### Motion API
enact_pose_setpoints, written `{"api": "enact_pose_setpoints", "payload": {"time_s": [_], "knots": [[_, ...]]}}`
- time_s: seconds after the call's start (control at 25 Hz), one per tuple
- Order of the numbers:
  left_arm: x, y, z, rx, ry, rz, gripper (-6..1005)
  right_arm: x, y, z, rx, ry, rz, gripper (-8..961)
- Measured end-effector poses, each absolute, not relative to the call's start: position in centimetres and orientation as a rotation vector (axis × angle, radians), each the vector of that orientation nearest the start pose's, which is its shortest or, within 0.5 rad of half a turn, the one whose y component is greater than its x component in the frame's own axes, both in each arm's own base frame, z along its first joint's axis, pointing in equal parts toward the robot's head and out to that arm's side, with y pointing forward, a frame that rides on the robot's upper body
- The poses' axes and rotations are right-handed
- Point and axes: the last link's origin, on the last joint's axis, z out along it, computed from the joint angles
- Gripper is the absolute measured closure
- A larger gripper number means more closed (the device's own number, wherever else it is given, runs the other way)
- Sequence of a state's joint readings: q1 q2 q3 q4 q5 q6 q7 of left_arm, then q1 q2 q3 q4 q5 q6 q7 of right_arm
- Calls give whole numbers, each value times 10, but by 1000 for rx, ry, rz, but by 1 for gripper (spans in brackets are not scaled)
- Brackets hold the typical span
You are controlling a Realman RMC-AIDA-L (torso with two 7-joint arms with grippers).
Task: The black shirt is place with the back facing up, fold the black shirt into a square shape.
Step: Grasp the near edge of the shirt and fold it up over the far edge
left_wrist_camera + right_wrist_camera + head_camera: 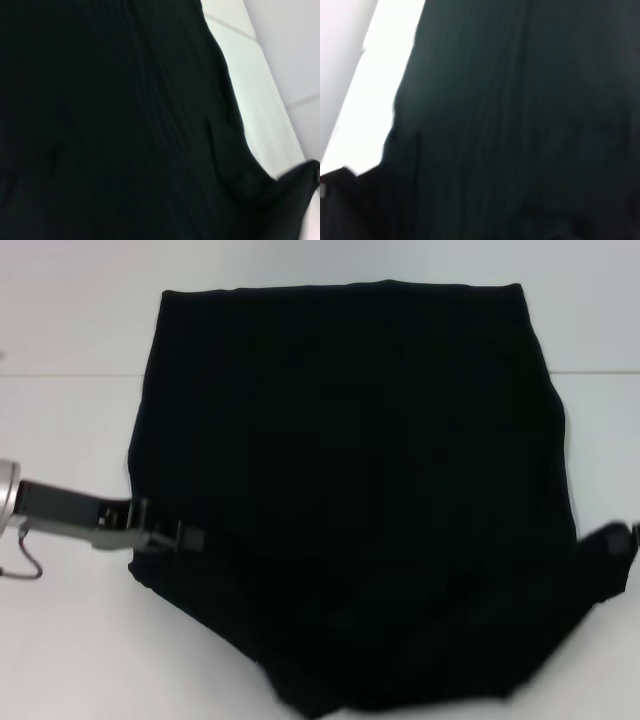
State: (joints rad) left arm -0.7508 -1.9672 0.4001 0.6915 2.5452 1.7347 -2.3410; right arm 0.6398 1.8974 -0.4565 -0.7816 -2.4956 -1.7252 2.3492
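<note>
A: Looking from the head view, the black shirt (pixel 350 490) covers most of the middle of the white worktop (pixel 60 640), plain side up, its far edge straight and its near edge rumpled and hanging toward the robot.

B: And the end effectors?

A: The left end effector (pixel 185 537) sits at the shirt's near-left edge, nearly closed and gripping the dark cloth. The right end effector (pixel 615 540) shows only as a dark shape at the near-right edge (gripping there too).

B: So the step is probably taking both near corners for a fold?

A: I'd judge so. Both sides already hold the hem and should lift evenly and carry the edge straight toward the far edge, keeping the cloth taut between them so the fold lands square.
</note>
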Motion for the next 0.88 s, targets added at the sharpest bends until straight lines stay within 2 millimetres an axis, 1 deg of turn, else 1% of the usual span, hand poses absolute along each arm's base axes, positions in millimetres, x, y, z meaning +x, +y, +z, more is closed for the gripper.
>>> {"api": "enact_pose_setpoints", "payload": {"time_s": [0.04,0.16,0.28,0.56,0.68,0.8,0.88], "knots": [[-261,361,53,-2440,-1836,-341,894,298,354,100,-2289,1771,287,874],[-255,377,53,-2375,-1821,-356,893,290,373,104,-2251,1700,294,870],[-248,390,53,-2337,-1803,-369,891,283,388,104,-2240,1638,279,866],[-237,425,64,-2192,-1735,-408,888,264,423,110,-2182,1478,282,857],[-236,437,61,-2125,-1703,-430,886,259,437,102,-2156,1419,255,854],[-240,447,47,-2057,-1674,-416,885,259,451,84,-2117,1377,222,850],[-243,451,39,-2030,-1655,-397,884,260,458,72,-2090,1355,206,847]]}}
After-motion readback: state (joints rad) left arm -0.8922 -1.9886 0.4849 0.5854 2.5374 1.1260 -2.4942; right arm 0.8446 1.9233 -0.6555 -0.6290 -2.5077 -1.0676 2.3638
